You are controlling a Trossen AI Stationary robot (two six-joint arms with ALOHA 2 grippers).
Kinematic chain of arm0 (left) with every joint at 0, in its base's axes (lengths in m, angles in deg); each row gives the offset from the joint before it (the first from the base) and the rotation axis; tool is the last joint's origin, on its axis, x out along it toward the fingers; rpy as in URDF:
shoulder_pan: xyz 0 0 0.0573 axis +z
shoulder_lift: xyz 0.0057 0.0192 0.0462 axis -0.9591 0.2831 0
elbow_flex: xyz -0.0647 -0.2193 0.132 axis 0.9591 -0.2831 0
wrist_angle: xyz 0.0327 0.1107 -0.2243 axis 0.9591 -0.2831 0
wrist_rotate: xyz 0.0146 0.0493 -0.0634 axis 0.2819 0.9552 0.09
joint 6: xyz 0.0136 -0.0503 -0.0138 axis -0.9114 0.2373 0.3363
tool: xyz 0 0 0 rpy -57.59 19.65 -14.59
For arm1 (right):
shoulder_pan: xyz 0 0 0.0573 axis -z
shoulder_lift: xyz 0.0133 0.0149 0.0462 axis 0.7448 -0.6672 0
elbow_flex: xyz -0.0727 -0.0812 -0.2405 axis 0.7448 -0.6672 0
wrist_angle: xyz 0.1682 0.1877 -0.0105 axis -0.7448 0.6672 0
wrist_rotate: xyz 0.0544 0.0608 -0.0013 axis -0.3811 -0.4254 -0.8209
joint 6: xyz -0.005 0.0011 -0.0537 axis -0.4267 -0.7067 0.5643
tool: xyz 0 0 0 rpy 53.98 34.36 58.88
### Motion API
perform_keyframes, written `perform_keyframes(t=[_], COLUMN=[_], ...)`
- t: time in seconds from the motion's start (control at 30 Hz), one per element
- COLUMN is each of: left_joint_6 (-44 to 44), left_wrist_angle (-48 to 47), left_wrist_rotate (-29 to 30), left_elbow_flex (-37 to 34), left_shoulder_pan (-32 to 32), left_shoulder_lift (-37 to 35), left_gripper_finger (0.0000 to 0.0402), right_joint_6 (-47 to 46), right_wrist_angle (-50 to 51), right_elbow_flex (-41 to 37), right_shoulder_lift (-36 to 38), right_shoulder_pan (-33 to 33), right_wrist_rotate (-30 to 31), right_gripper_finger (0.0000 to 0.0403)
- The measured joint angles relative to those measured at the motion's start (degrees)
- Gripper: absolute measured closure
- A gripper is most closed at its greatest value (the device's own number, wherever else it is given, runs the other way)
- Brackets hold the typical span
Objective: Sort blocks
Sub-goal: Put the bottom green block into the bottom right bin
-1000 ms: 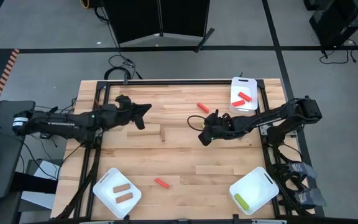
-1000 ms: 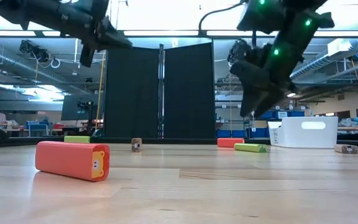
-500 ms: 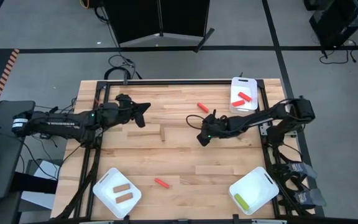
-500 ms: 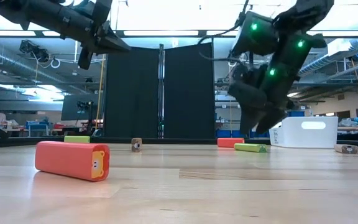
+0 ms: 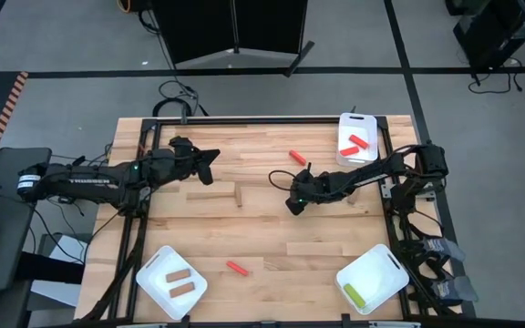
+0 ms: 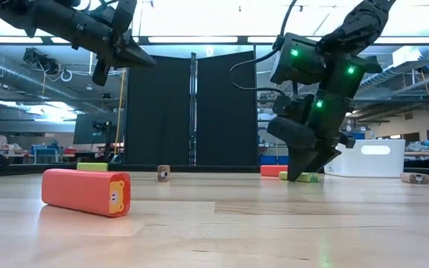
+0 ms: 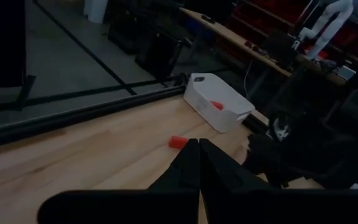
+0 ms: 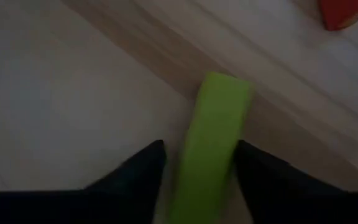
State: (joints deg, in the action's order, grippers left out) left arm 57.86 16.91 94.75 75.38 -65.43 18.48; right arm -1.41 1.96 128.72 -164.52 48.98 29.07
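Near the middle of the desk [image 5: 262,246], toward its right edge, we see the right gripper [image 5: 291,204] lowered to the wood with its two fingers [image 8: 129,180] spread open on either side of a yellow-green block [image 8: 211,143], which lies flat between them (we cannot tell whether the pads touch it). Close beyond it a red block [image 5: 296,157] rests toward the far edge. Two more red blocks [image 5: 355,145] lie in the white tray [image 5: 344,121] at the far right corner. Another yellow-green block [image 5: 354,295] lies in the tray [image 5: 378,264] at the near right corner. Two brown blocks [image 5: 180,282] sit in the tray [image 5: 153,273] at the near left corner, and a lone red block [image 5: 237,268] lies on bare wood beside it. Left of centre a brown block [image 5: 239,195] stands on the desk. Above the left half, the left gripper [image 5: 211,159] hangs in the air, its fingers [image 7: 188,165] pressed together on nothing.
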Motion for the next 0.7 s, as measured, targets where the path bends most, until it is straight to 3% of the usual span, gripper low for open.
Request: perform_keyframes(t=[0.13, 0.3, 0.43, 0.6, 0.7], left_joint_6=[2.2, 2.2, 0.3, -2.8, -6.7], left_wrist_angle=[-4.7, -14.4, -27.4, -43.3, -50.7], left_wrist_rotate=[-2.6, -3.3, -3.6, -3.5, -3.4], left_elbow_flex=[1.0, 6.0, 13.7, 24.8, 30.8], left_shoulder_pan=[2.0, 3.5, 5.3, 8.2, 10.6], left_shoulder_lift=[0.1, 2.7, 6.8, 13.0, 16.0], left_gripper_finger=[0.0394, 0.0367, 0.0332, 0.0295, 0.0284], right_joint_6=[0.9, 3.7, 7.3, 12.4, 16.7], right_wrist_angle=[0.7, 1.0, 3.3, 6.1, 8.1], right_elbow_flex=[-0.2, -0.2, -0.5, -0.4, -0.3], right_shoulder_lift=[1.5, 2.0, 5.0, 15.8, 24.5], right_shoulder_pan=[0.0, 0.1, -0.5, -4.7, -9.8], right_wrist_rotate=[-0.6, -2.3, -5.0, -6.8, -11.9], right_gripper_finger=[0.0291, 0.0288, 0.0288, 0.0288, 0.0288])
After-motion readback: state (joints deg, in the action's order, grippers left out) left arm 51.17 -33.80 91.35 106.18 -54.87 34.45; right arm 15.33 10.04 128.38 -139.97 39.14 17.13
